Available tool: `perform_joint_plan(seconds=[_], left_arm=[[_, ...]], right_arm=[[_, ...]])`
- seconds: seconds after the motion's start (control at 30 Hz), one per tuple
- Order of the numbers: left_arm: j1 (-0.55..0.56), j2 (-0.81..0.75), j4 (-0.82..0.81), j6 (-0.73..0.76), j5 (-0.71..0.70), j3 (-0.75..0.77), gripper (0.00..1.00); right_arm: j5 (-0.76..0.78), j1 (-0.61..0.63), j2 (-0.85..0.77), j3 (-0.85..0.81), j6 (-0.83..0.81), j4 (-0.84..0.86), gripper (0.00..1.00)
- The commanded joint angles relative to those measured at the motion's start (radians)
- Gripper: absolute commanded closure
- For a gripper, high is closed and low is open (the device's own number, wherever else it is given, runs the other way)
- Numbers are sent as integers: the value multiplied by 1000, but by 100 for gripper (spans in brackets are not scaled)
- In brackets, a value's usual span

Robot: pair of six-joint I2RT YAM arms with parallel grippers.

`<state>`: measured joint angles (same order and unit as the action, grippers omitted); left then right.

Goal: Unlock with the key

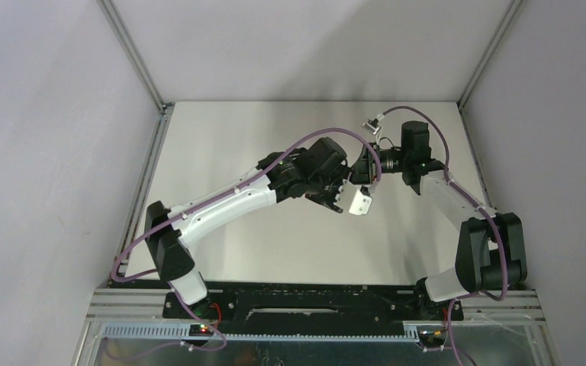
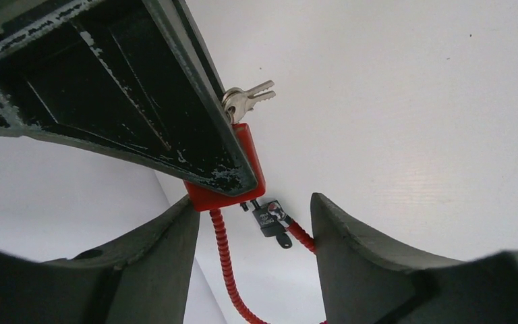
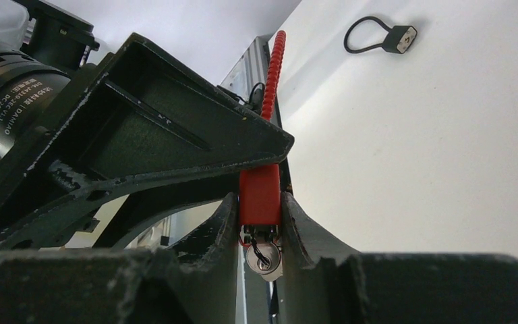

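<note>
Fingers (image 3: 297, 229) of the right gripper (image 3: 259, 206) were clamped on the flat sides of the red lock (image 3: 260, 185), and we saw that lock held above the table (image 1: 221, 145), near its middle. Its long axis ran along those fingers. The keyhole end faced back toward the wrist camera, with the keys (image 3: 263, 258) hanging from it, one seated in the cylinder. The far end pointed away, where the ribbed red cable (image 3: 273, 74) left the body and carried on in nearly the same line. From the left wrist we saw the same lock (image 2: 253, 162) partly behind a right finger, the keys (image 2: 246, 100) sticking out past its upper end and the cable (image 2: 222, 250) curving down from its lower end, with a black end piece (image 2: 270, 219) just beside it. The left gripper (image 2: 253, 202) stood with its jaws spread wide, gripping nothing, its tips close under the lock, though we could not tell whether they touched it. A black loop (image 3: 381, 39) lay on the table well apart from both claws. White table surface spread around the two grippers, and the frame rails (image 1: 149, 152) and side walls (image 1: 38, 152) stood well off.
</note>
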<state>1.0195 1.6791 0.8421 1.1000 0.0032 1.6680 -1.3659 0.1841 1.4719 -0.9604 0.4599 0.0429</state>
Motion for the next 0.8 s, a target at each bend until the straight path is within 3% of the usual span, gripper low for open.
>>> perform_joint_plan(seconds=[0.0,0.1,0.13,0.33,0.77], left_arm=[[-13,-42,58,-28,-40,-1,29],[-16,-63,93,-55,-61,2,3],[-18,-78,109,-66,-63,2,1],[-52,-163,193,-121,-80,-54,0],[-232,-409,196,-171,-92,-405,0]], right_arm=[[2,-21,-50,-47,-39,7,100],[9,-27,-48,-48,-55,2,100],[14,-31,-47,-48,-58,4,100],[181,-59,-7,-119,-207,-215,100],[421,-205,216,-135,-135,-157,100]])
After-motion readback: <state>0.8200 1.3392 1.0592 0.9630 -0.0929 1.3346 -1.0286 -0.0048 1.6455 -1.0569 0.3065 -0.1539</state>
